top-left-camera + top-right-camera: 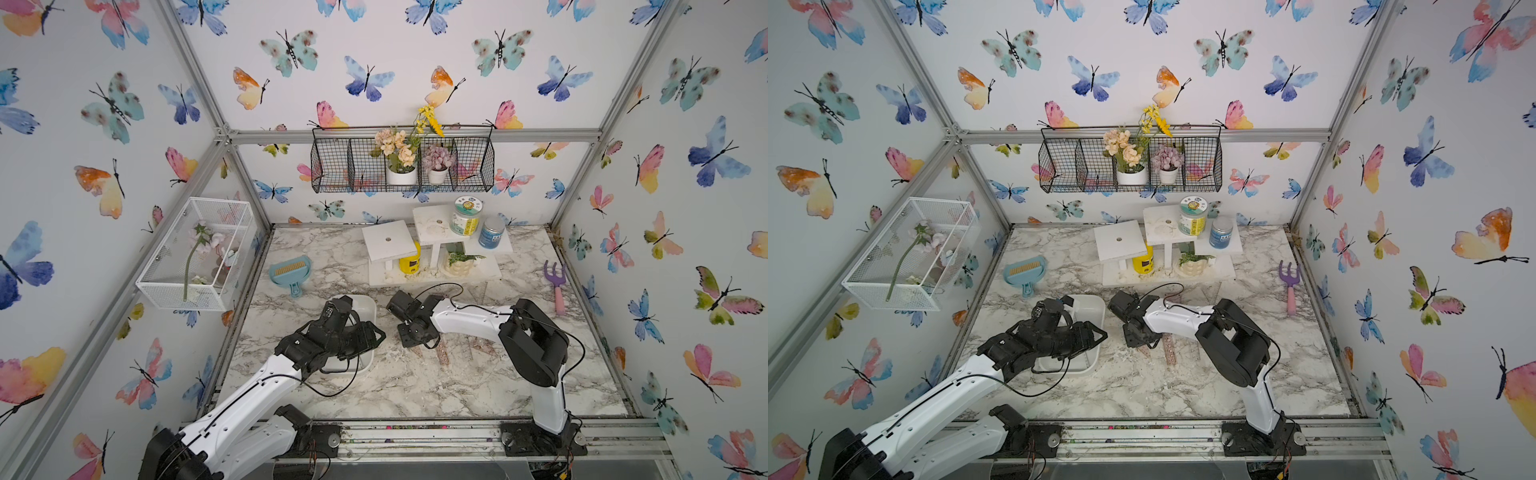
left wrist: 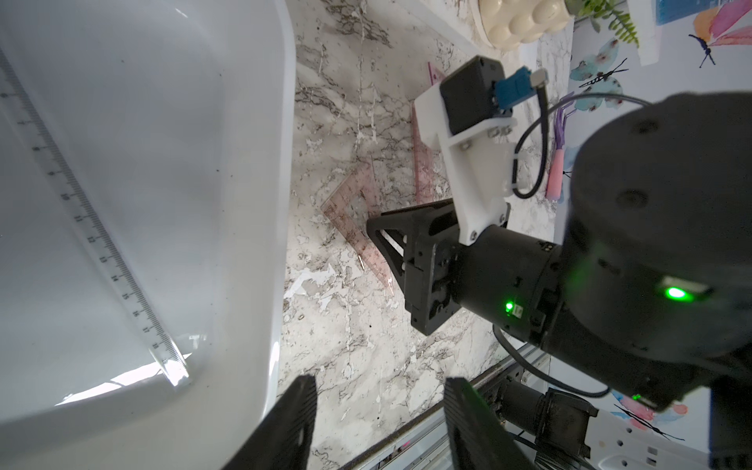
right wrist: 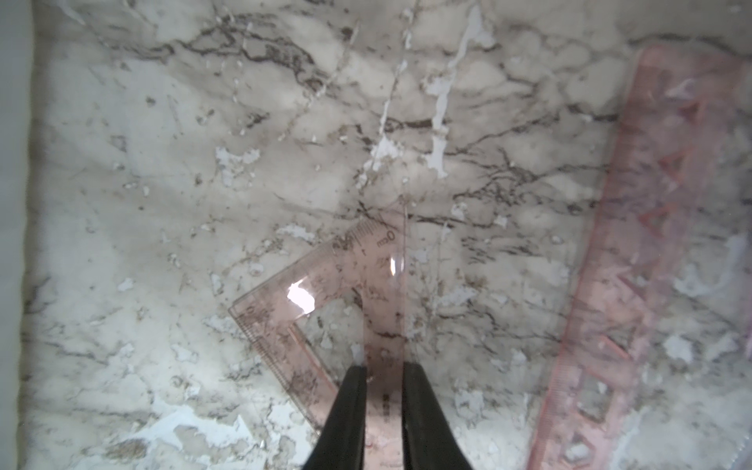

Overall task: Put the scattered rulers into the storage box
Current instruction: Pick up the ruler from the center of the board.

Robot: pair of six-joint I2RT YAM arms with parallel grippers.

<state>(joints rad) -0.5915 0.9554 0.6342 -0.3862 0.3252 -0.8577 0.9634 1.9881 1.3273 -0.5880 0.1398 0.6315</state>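
The storage box (image 2: 280,162) sits on the marble table (image 3: 162,162), and a clear straight ruler (image 2: 97,244) already lies inside it, slanted across the floor with one end at a rounded corner. Its printed scale reads in rising numerals, 10 through about 17, along one edge.

Beside the box and apart from its long rim, a pinkish set square (image 3: 346,264) lies on the table. "0cm" is printed at its corner, with fine graduation lines along both short sides. The right gripper (image 3: 384,368) is down on it. Its two black fingers (image 3: 354,407) stand close together with the set square's long side between them, and they seem to be pinching that strip, though the contact itself is blurred.

Farther from the box, past the set square, lies a long pink ruler (image 3: 651,252) with cut-out stencil shapes. Its markings are too blurred to read.

The left gripper (image 2: 378,380) hangs at the box's long rim on the side facing the set square, with its fingers spread and nothing between them.

Two jars (image 1: 465,218) stand on a white stand (image 1: 388,241) well apart from the box. One has a green label and the other a blue one, and their print is too small to make out.
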